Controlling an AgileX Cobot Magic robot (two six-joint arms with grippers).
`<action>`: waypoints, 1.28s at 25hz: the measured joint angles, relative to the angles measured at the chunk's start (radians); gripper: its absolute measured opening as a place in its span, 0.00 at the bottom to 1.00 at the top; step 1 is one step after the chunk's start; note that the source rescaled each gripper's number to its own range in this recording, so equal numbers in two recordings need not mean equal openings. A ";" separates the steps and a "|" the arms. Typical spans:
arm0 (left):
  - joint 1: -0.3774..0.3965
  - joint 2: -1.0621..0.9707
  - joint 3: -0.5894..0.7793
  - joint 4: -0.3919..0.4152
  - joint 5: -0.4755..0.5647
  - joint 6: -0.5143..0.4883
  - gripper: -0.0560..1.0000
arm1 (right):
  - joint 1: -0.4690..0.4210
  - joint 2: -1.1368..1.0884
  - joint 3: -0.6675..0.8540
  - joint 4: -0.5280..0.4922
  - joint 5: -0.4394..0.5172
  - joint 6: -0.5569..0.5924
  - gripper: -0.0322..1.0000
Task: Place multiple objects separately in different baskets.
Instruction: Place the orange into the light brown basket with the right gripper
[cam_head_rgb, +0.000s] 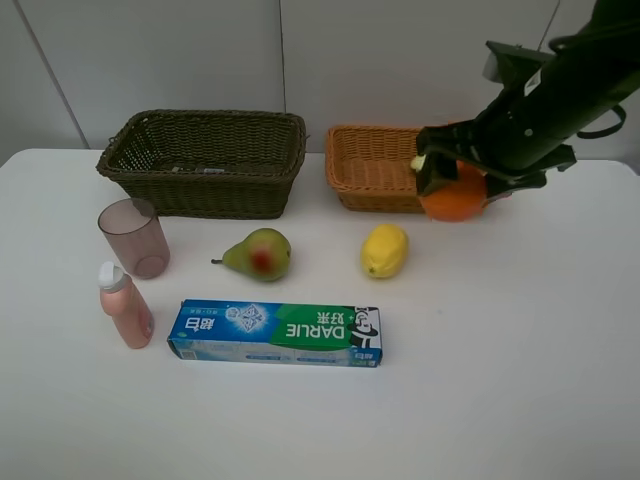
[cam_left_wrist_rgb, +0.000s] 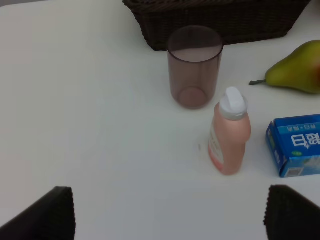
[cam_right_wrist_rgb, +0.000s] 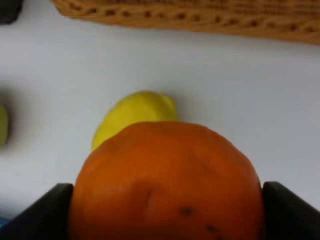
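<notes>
Orange (cam_head_rgb: 455, 200), clamped in the right gripper (cam_right_wrist_rgb: 170, 215) beside the tan basket (cam_head_rgb: 370, 187), should rise over its rim before release.

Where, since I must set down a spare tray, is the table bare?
The white table is bare along its front edge, before the toothpaste box, and across its right side, beyond the lemon. Crowded: the left, where cup, pink bottle and pear stand close by the box.

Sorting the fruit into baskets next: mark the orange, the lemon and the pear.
orange (cam_head_rgb: 458, 206): exterior high view, its visible lower half.
lemon (cam_head_rgb: 385, 250): exterior high view, middle of its peel.
pear (cam_head_rgb: 263, 259): exterior high view, the red blush on its belly.
</notes>
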 joint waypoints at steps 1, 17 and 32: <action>0.000 0.000 0.000 0.000 0.000 0.000 1.00 | 0.000 0.000 -0.019 -0.010 -0.006 0.000 0.61; 0.000 0.000 0.000 0.000 0.000 0.000 1.00 | -0.116 0.192 -0.202 -0.093 -0.186 0.000 0.61; 0.000 0.000 0.000 0.000 0.000 0.000 1.00 | -0.175 0.399 -0.211 -0.197 -0.373 0.001 0.61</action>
